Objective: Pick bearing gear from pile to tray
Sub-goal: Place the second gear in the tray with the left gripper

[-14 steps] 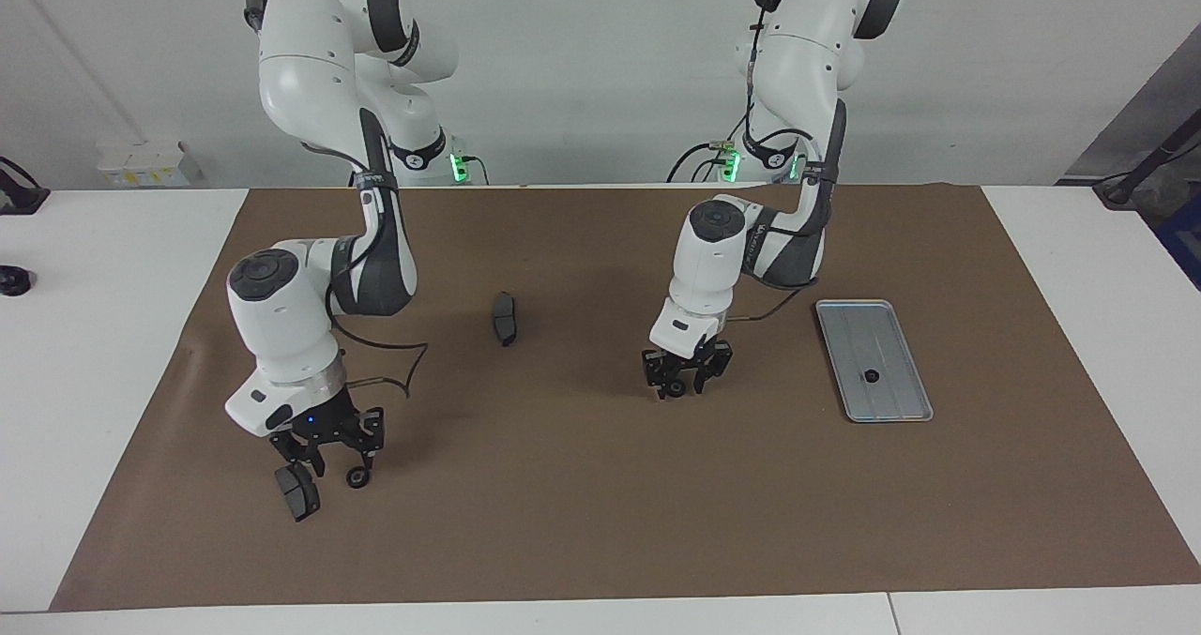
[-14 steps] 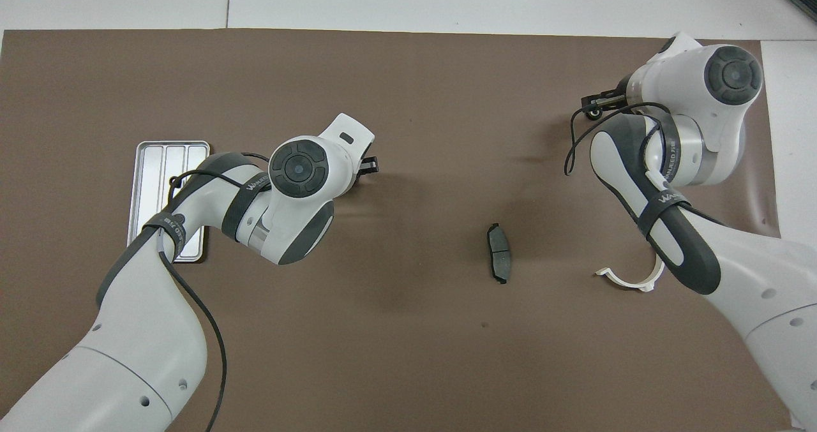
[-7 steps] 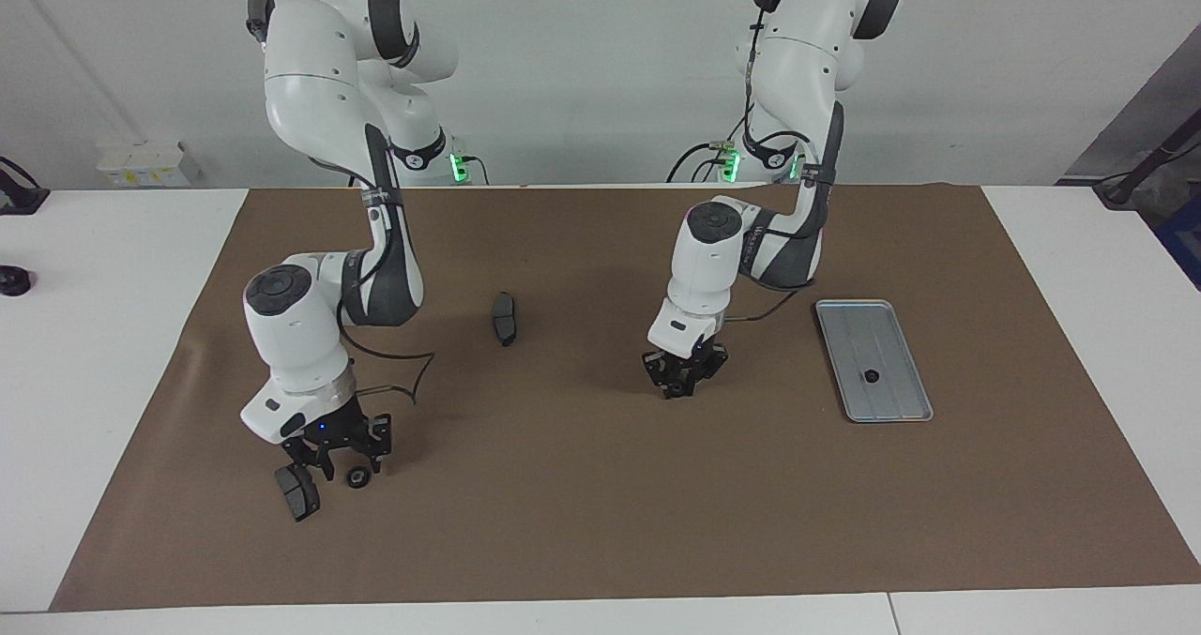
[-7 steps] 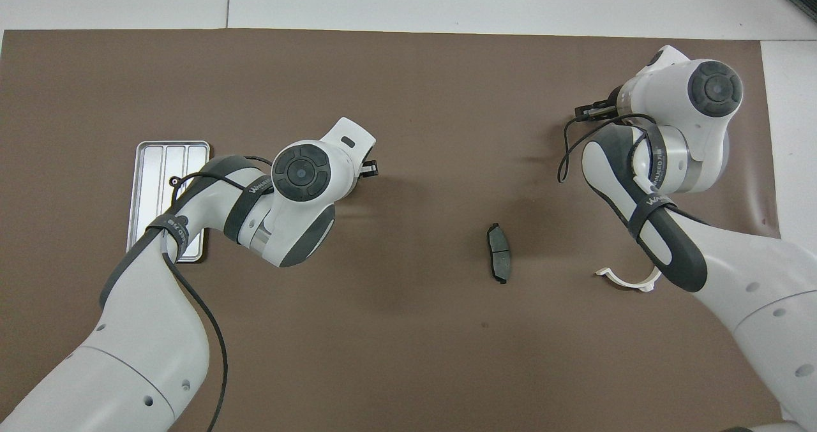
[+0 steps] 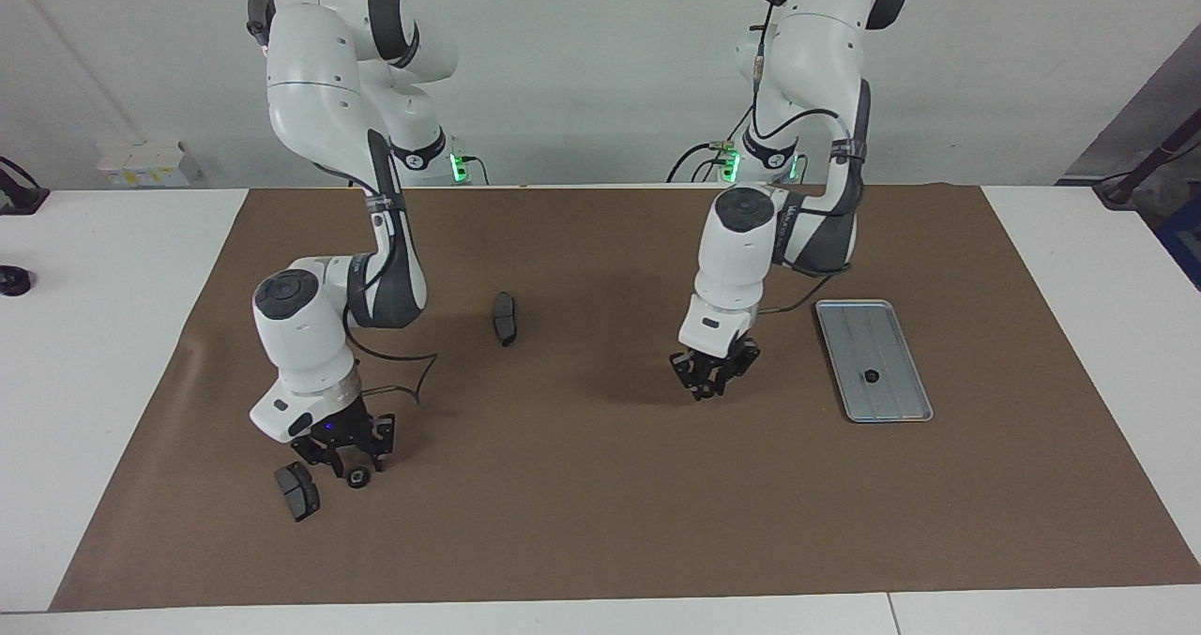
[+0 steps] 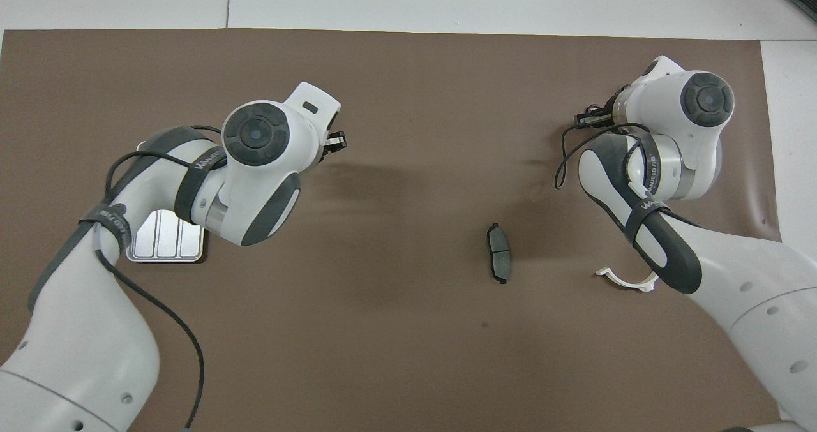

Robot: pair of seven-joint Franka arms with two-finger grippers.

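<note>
1. Done so far: one gear (image 5: 872,376) in the tray (image 5: 858,330), toward the left arm's end of the table (image 5: 1079,335)
2. Under way, as a judgement: left hand (image 5: 712,388) closed, apparently pinching a second gear (image 5: 710,393) (tiny, hard to confirm), raised over bare mat (image 5: 600,504) near the tray, not over it yet
3. Right hand (image 5: 345,459) open, low over a third gear (image 5: 357,477) at the right arm's end of the table; not gripped yet
4. Left to do: carry and release the second gear in the tray, then grip and deliver the third
5. Room, left arm: clear mat between hand and tray, only the low rim to clear; tray well in from the mat's edges
6. Room, right arm: brake pad (image 5: 297,491) just beside the third gear, so a tight approach; second brake pad (image 5: 505,318) near mid-table, nearer to the robots; white half-ring (image 6: 629,282) under the forearm; long run to the tray with the left arm in the way
</note>
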